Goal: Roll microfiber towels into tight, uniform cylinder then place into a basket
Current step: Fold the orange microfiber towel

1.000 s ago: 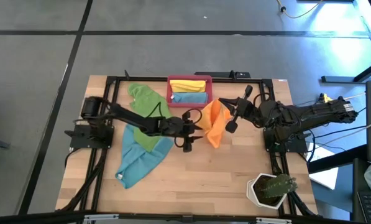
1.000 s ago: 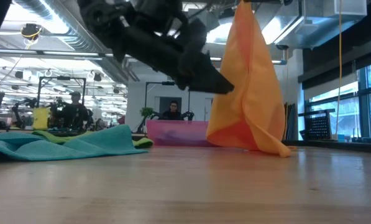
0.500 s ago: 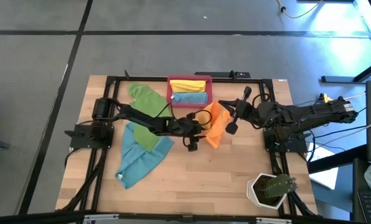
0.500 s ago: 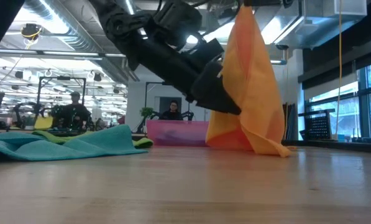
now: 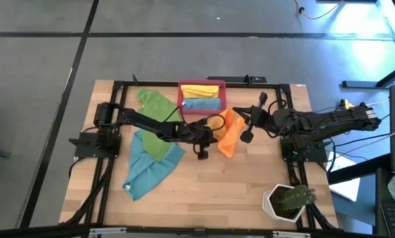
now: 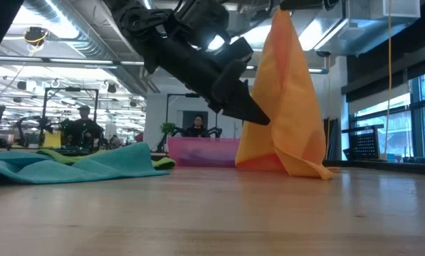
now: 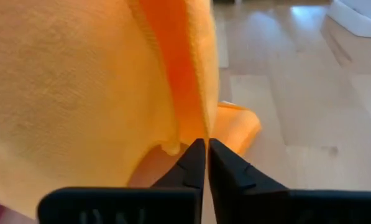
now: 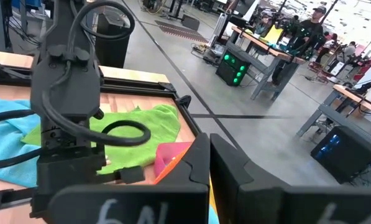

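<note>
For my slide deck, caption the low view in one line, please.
Orange towel hangs from above onto the table while the left pincer, shut, is beside its edge.

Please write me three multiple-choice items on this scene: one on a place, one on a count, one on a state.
1. Where does the potted cactus stand?
A. in the basket
B. at a table corner on the right arm's side
C. on the green towel

2. How many rolled towels lie in the red-pink basket?
A. none
B. two
C. four

3. How is the orange towel?
A. spread flat
B. rolled up
C. hanging from above

Answers: 1 B, the high view shows it there. 2 B, one yellow, one blue. 3 C, the right pincer holds it up, its lower end on the table.
</note>
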Available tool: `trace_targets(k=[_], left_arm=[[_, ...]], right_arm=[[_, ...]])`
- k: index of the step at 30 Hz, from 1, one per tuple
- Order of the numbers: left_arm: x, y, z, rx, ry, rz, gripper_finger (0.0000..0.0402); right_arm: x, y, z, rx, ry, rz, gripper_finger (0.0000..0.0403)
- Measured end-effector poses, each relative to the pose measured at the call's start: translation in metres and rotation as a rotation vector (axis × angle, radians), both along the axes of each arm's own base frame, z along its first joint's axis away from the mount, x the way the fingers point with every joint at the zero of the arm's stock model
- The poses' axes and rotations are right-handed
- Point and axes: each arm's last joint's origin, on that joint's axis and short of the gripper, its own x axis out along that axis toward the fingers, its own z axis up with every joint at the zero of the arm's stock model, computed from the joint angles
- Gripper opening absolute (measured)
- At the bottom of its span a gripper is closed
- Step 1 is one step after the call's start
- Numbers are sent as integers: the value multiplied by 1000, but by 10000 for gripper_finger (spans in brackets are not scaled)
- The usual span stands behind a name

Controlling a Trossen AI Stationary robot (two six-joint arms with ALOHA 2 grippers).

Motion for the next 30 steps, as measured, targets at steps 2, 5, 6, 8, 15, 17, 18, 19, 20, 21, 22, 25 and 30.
trace_targets(k=[2,5,6,8,15,17,18,19,20,21,22,25,30], left_arm=[[0,0,0,-3,1,-3,25],[0,0,0,3,4,8,50],[0,1,-1,12,9,21,59],[0,2,-5,39,27,56,79],[1,5,-23,86,74,126,147],[2,5,-22,84,59,126,161],[3,4,-22,82,52,123,166],[3,4,-22,76,47,115,171],[3,4,-21,70,44,107,174],[3,3,-21,62,42,101,176],[4,3,-21,59,33,101,178],[5,4,-19,41,8,117,179],[8,6,-13,19,-67,184,178]], right_arm=[[0,0,0,2,-2,-1,4],[0,0,0,2,-2,-1,4],[0,0,0,2,-2,-1,4],[0,0,0,2,-3,-1,4],[0,0,0,3,-4,0,4],[0,0,0,3,-4,0,4],[0,0,0,3,-4,0,4],[0,0,0,3,-4,0,4],[0,0,0,3,-4,0,4],[0,0,0,3,-4,1,4],[0,0,0,3,-4,1,4],[0,0,0,3,-3,2,4],[0,0,0,3,-3,3,4]])
